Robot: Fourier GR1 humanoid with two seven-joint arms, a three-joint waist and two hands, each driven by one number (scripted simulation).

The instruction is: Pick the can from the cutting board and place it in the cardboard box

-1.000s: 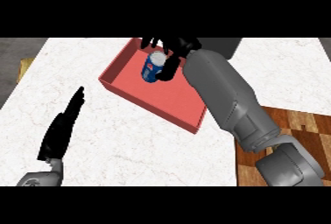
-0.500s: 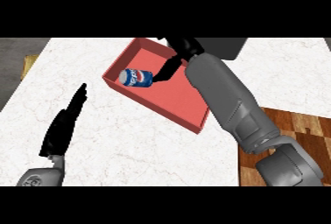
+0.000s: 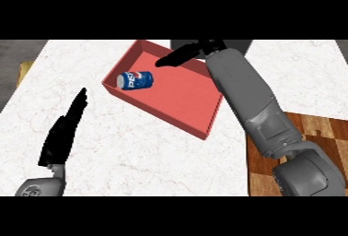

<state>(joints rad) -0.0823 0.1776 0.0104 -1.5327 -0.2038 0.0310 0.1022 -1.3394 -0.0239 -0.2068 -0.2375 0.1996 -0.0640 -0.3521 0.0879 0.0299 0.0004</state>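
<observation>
A blue can (image 3: 135, 80) lies on its side inside the red box (image 3: 204, 123), near the box's far left corner. My right hand (image 3: 178, 56) hovers over the box's far side, up and to the right of the can, open with its fingers straight and apart from the can. My left hand (image 3: 65, 131) rests open on the white counter at the lower left, fingers pointing up. Part of a wooden cutting board (image 3: 319, 131) shows at the right, behind my right forearm.
The white marble counter (image 3: 136, 152) spreads around the box. A dark grey object stands at the counter's far edge at the top, right of centre.
The can has left my right hand and now lies on its side in the box. My right hand has opened and drawn back to the right. The view has shifted slightly.
</observation>
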